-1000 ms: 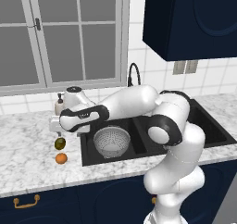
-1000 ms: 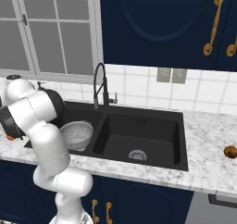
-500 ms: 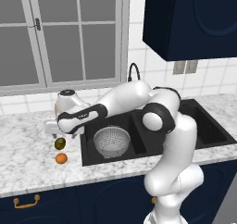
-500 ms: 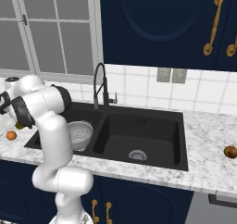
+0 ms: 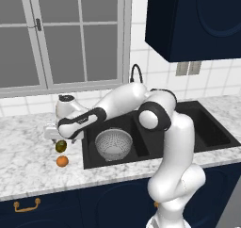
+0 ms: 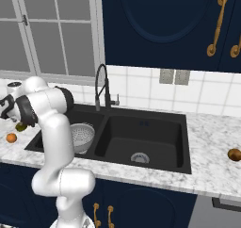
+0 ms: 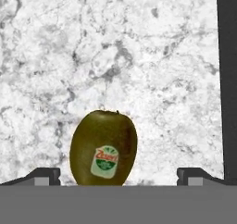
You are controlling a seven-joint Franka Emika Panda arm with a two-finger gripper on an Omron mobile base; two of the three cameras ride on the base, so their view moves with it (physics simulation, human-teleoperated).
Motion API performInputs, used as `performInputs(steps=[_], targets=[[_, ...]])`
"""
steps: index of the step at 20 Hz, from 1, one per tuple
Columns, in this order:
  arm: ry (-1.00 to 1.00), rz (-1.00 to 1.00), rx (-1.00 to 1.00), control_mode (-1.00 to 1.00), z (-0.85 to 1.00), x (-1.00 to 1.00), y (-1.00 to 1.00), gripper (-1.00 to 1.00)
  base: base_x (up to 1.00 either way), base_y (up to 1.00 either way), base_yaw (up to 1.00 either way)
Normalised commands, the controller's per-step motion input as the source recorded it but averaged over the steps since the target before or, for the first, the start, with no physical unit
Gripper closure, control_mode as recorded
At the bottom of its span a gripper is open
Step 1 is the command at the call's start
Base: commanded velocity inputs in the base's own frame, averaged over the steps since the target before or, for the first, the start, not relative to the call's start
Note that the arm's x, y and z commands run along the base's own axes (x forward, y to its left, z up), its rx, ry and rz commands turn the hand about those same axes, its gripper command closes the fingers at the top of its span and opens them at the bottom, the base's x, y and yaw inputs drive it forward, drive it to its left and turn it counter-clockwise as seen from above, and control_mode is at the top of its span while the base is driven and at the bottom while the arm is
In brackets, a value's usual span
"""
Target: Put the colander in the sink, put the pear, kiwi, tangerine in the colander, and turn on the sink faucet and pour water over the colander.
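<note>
The silver perforated colander (image 5: 113,142) (image 6: 82,136) sits in the left basin of the black sink (image 5: 209,130) (image 6: 143,135). On the marble counter left of the sink lie a dark olive fruit with a sticker (image 5: 60,146) (image 6: 20,126) (image 7: 103,148), pear or kiwi I cannot tell, and the orange tangerine (image 5: 62,161) (image 6: 11,138) in front of it. My gripper (image 5: 58,137) (image 7: 118,177) hangs open just above the olive fruit, its fingertips (image 7: 44,175) on either side and apart from it. The black gooseneck faucet (image 5: 136,72) (image 6: 100,85) stands behind the sink with no water running.
A brown oval fruit (image 6: 234,154) lies on the counter far right of the sink. The window wall rises behind the counter. The sink's dark left edge (image 7: 227,79) runs close beside the olive fruit.
The arm was already out over the counter and has shifted slightly left and come down a little toward the olive fruit. The jaws stayed open; the fruits and colander have not moved.
</note>
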Motion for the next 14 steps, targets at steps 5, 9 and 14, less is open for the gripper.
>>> performInputs(steps=[5, 9, 14], targets=[[0.00, 0.00, 0.07, -1.00, -0.27, 0.00, 0.12, -1.00, 0.00, 0.00, 0.00], [0.00, 0.00, 0.03, -1.00, -0.31, 0.01, 0.05, -1.00, 0.00, 0.00, 0.00], [0.00, 0.00, 0.00, -1.00, -0.27, 0.02, 0.00, 1.00, 0.00, 0.00, 0.00]])
